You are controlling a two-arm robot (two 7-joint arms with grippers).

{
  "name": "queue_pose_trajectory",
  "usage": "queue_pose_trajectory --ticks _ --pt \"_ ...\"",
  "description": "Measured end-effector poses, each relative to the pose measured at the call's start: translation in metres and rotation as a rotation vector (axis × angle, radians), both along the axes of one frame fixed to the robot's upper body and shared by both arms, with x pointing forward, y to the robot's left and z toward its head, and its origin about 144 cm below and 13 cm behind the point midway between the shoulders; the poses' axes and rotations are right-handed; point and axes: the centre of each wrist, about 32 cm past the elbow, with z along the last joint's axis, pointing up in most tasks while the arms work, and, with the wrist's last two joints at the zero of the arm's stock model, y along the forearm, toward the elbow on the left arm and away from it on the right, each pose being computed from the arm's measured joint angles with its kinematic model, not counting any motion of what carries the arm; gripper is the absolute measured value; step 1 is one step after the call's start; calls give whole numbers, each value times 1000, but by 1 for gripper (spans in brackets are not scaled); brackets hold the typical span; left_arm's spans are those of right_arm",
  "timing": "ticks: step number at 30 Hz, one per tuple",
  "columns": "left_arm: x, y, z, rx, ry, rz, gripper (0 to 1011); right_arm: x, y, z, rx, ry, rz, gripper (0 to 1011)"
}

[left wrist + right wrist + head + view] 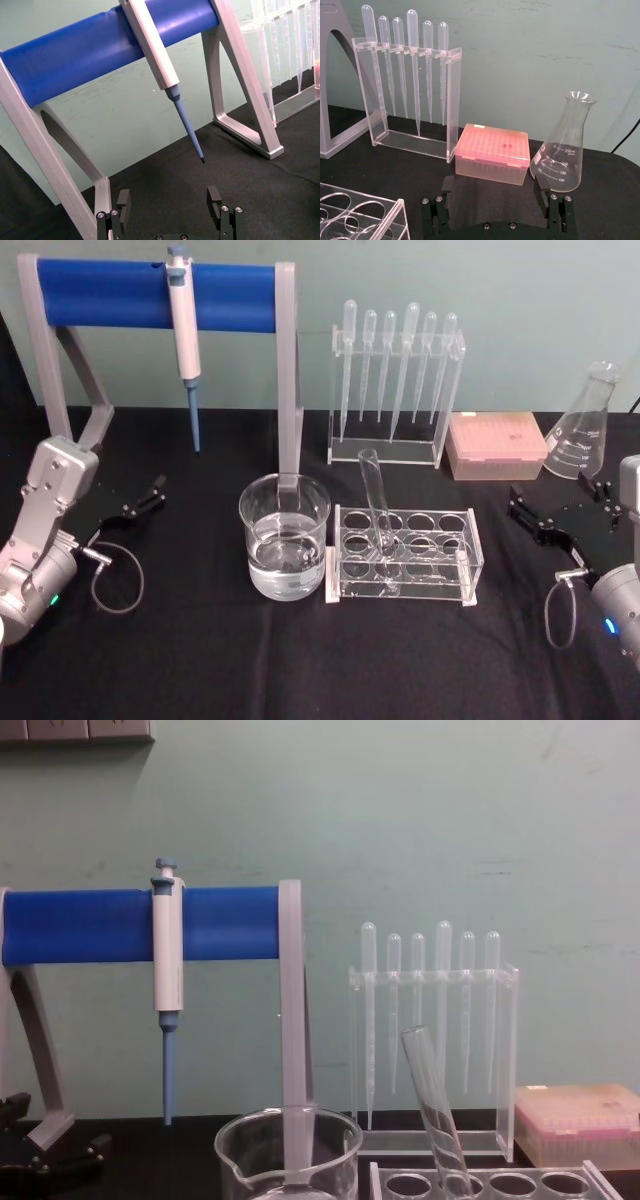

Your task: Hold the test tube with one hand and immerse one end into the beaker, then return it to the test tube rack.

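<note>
One clear glass test tube (377, 508) leaned leftward in a middle hole of the clear acrylic rack with round holes (404, 555), touching nothing else. Just left of the rack stood the wide clear glass beaker (284, 536), roughly one-third full of clear liquid. Both black grippers waited apart with jaws open and empty, the left gripper (138, 506) at the table's left, the right gripper (560, 514) at its right. Likely hazards: a tilted, slick tube could slip from the pads or catch the hole's edge when lifted, dragging the rack; a low swing could strike the beaker's rim. Farther back, the conical glass flask (587, 424) stood empty.
</note>
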Motion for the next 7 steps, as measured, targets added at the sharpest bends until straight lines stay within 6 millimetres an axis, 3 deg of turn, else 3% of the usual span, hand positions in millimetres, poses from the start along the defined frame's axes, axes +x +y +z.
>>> queue_pose_trajectory --ticks 7 --pt "0 0 0 0 0 0 1000 0 0 1 1 0 2 1002"
